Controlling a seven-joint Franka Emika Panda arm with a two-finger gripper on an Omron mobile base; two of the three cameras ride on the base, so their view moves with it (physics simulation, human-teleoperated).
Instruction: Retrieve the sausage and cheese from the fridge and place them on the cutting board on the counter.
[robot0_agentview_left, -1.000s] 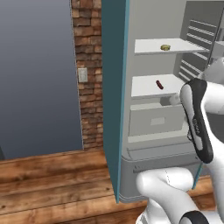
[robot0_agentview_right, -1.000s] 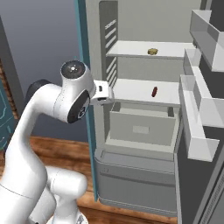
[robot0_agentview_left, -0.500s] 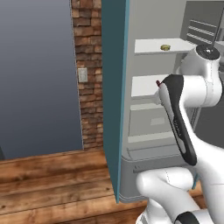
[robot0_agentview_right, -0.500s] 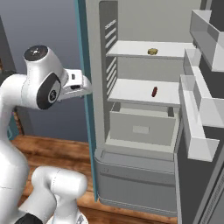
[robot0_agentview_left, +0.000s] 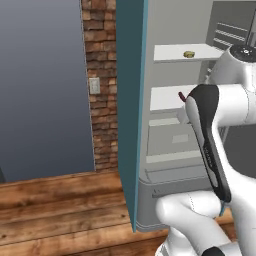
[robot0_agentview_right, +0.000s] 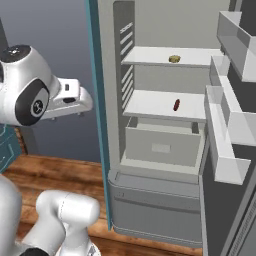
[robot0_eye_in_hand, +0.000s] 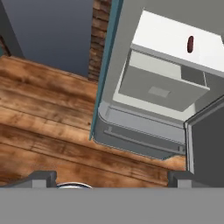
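Dark red-brown sausage (robot0_agentview_right: 176, 105) on fridge (robot0_agentview_right: 160, 150) middle shelf, above pale drawer (robot0_agentview_right: 162, 145) | gripper (robot0_eye_in_hand: 111, 177) wide open, empty, outside fridge | small yellow item (robot0_agentview_right: 174, 59) top shelf

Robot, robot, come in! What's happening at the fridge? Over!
Gripper open, holding nothing. Fridge door open; sausage lying on the middle shelf, untouched. Small yellowish item on the shelf above. Nothing blocking the sausage.
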